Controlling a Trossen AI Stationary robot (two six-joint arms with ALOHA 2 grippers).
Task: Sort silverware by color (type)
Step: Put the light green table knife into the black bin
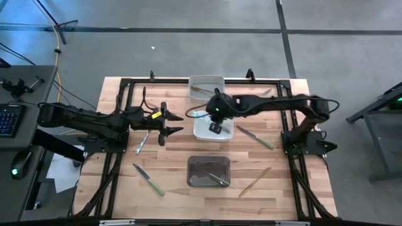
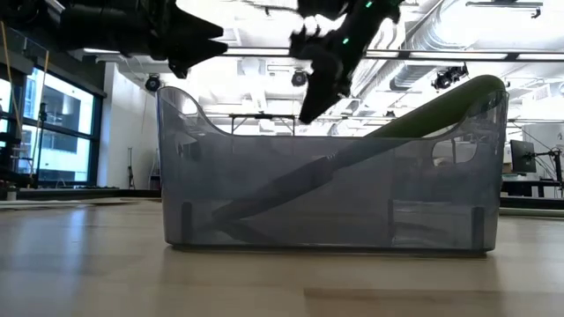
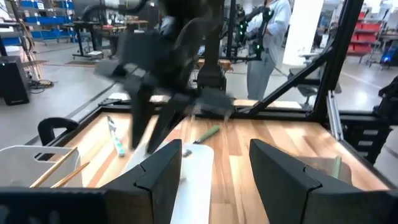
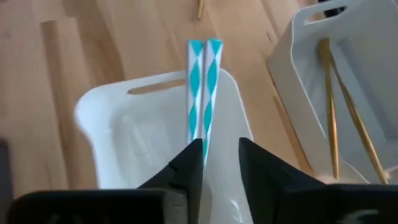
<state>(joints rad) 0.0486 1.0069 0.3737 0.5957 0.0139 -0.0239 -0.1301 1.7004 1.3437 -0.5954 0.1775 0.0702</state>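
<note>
Dark and two-fingered, my right end effector (image 1: 215, 127) hangs over the white rectangular plastic bin (image 1: 223, 133) at the centre of the tabletop (image 1: 276, 188). Its wrist view shows the fingers a little apart, with two light-blue-and-white patterned handles (image 4: 200, 81) lying between and beyond them across the bin's rim; I cannot tell whether the fingers touch them. My left end effector (image 1: 171, 123) hovers just beside that bin on its left, fingers spread apart and holding nothing.

Moving outward, a second white bin (image 1: 207, 81) at the far edge holds thin tan wood-coloured pieces (image 4: 333, 99). A dark translucent bin (image 1: 196, 179) near the front edge holds a green-handled piece (image 1: 218, 179). Loose on the tabletop lie a green-handled knife (image 1: 149, 179) at front left, another green-handled knife (image 1: 255, 138) right of the centre bin, a tan wooden-handled piece (image 1: 254, 181) at front right, and one more piece (image 1: 142, 142) under my left arm.

I judge the step in hand to be placing blue pieces in the centre bin. Next I would lift the right arm clear, then pick a loose piece for its matching bin.
</note>
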